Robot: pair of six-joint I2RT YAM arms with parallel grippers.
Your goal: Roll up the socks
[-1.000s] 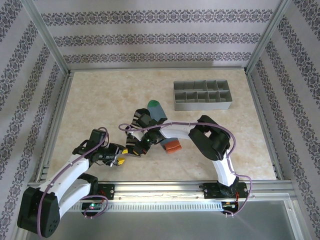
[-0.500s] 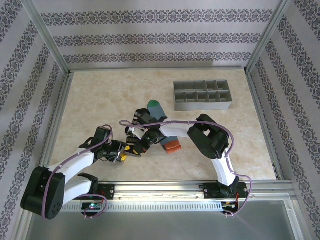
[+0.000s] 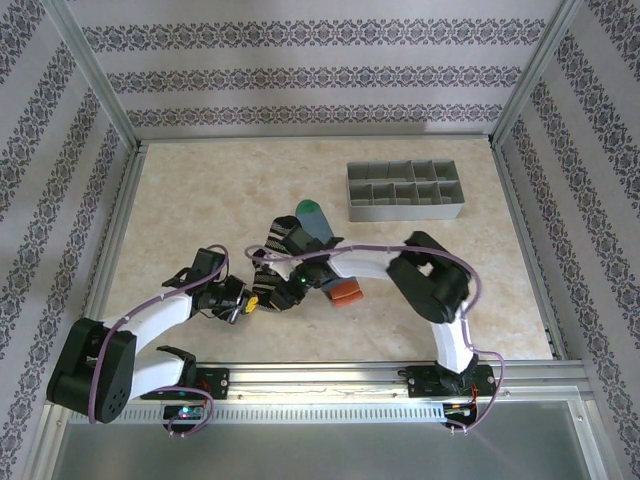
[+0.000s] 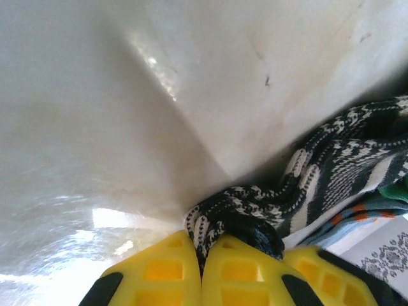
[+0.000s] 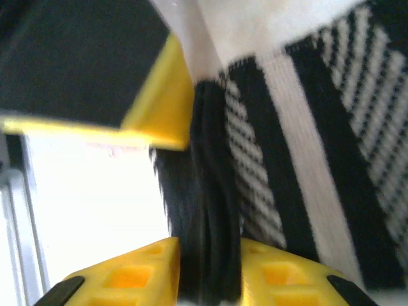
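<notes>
Left gripper (image 4: 201,255) first: we see its yellow jaws pressed together on the edge of the black striped sock (image 4: 331,166). Our right gripper (image 5: 209,271) sits just beside it, jaws a narrow way apart, with that sock's dark fold in the gap. Both garments lie left of the grey tray (image 3: 405,212) and nearer the arm bases than it. The grey-blue sock (image 3: 318,225) lies between the tray and the striped one.

No text, label, brand or number can be read on anything.
</notes>
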